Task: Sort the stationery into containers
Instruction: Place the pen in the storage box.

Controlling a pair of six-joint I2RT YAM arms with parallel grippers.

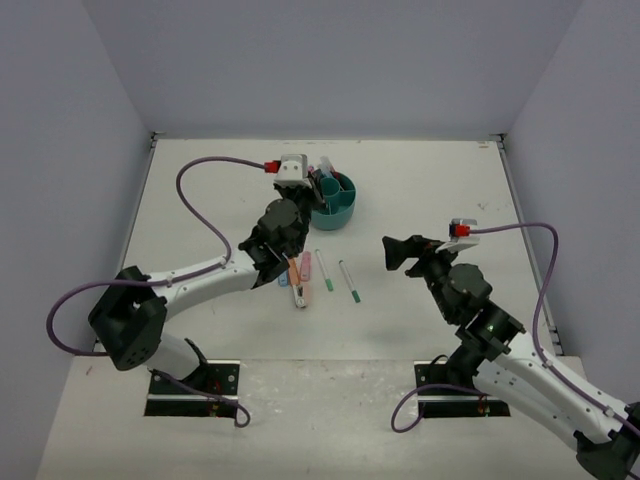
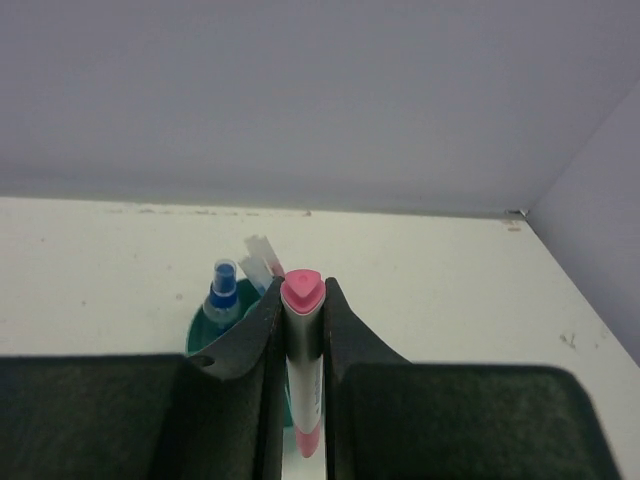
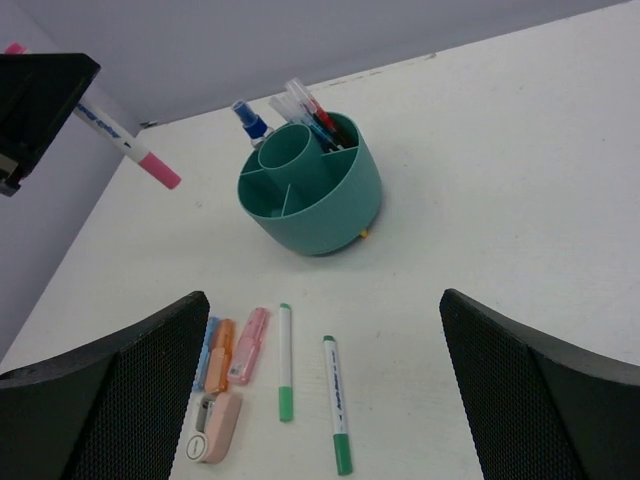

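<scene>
The left hand (image 2: pixel 303 300) is gripping a white pen with pink ends (image 2: pixel 303 400), its two fingers pressing tight against the barrel on either side. In the right wrist view the pen is hanging tilted in the air, its lower pink end pointing down toward the worktop (image 3: pixel 520 150), off to the left of the teal organiser (image 3: pixel 320 215) and not inside it. From above, the left hand is hovering just beside the organiser's far-left rim.

The right hand (image 3: pixel 318 300) is hovering over the worktop well to the right of the organiser, its fingers spreading wide apart and holding nothing.

The organiser is standing upright toward the far side of the worktop. A blue-capped item (image 3: pixel 250 120) and a bunch of pens with red and blue caps (image 3: pixel 310 110) are leaning in its far compartments, while the central cup is showing nothing inside.

On the worktop in front of it, two green-capped pens (image 3: pixel 285 362) are lying side by side, slightly apart. To their left a pink marker (image 3: pixel 250 345), an orange marker (image 3: pixel 221 352) and a blue marker (image 3: pixel 208 345) are lying close together, with a small pink and white item (image 3: pixel 215 432) just below them.
</scene>
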